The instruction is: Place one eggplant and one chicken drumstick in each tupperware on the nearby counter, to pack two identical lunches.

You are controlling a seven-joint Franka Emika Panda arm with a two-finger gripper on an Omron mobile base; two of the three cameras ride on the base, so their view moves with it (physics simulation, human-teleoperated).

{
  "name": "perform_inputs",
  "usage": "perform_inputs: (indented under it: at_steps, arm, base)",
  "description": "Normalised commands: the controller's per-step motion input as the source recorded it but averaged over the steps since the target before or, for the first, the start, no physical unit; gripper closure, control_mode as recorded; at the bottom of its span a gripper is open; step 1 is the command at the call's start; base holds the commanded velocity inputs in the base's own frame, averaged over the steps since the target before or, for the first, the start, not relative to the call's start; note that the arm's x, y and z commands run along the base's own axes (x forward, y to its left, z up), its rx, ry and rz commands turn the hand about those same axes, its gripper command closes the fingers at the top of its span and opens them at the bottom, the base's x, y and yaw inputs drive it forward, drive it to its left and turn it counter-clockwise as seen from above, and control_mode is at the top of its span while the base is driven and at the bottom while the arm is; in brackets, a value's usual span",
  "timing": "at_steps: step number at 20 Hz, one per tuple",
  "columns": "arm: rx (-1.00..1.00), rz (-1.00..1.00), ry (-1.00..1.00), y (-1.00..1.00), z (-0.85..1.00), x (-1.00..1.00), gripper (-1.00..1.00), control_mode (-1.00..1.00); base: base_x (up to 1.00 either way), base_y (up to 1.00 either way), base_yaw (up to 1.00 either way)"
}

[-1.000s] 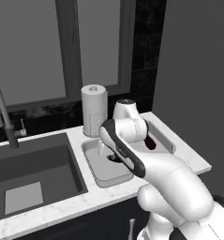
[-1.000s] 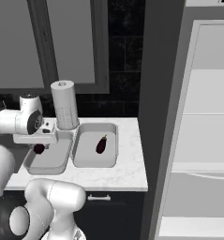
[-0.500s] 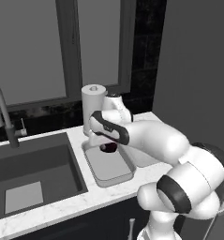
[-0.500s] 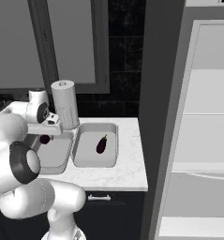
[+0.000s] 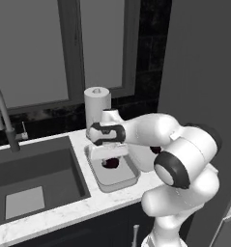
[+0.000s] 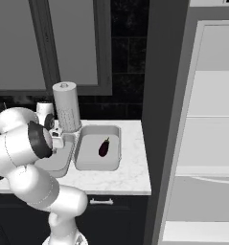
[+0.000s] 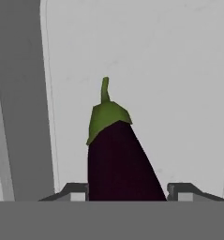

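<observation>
You had the sink basin [image 5: 35,181] at the far left of the left base view, sunk into the white marble table [image 5: 73,210], with the curved faucet [image 5: 3,116] standing behind it. Just right of the basin, the first tupperware [image 5: 118,181] sat on the table in front of the paper towel roll [image 5: 97,107], and your end effector [image 5: 110,153] hung directly over that tray, pointing down into it. In the hand view, the end effector [image 7: 127,192] was clamped on an eggplant [image 7: 117,157]: the two finger tips [image 7: 73,191] stood at either side of the dark purple body, touching it, and its green cap and stem pointed away from the hand over the pale floor of the tray [image 7: 169,70]. From the left base view, that eggplant [image 5: 111,162] showed as a dark shape just under the hand, inside the tray's rim; whether it rested on the tray floor you could not tell. Further right, in the right base view, the second tupperware [image 6: 113,165] lay just beside the first, with another eggplant [image 6: 104,147] lying inside it near the middle. To the right of the table stood the fridge [image 6: 207,143], its grey shelves in view.
</observation>
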Motion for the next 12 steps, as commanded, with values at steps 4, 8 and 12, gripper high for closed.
perform_inputs:
  at_steps: [4,8,12]
  arm:
    - [0.00,0.00,-0.04,0.11,0.00,0.03,1.00,-1.00]
    - [0.00,0.00,-0.08,0.20,0.00,0.13,1.00,-1.00]
    - [0.00,0.00,-0.05,0.19,0.00,0.08,-1.00,-1.00]
  base:
    - [0.00,0.00,0.00]
    - [0.00,0.00,0.00]
    - [0.00,0.00,0.00]
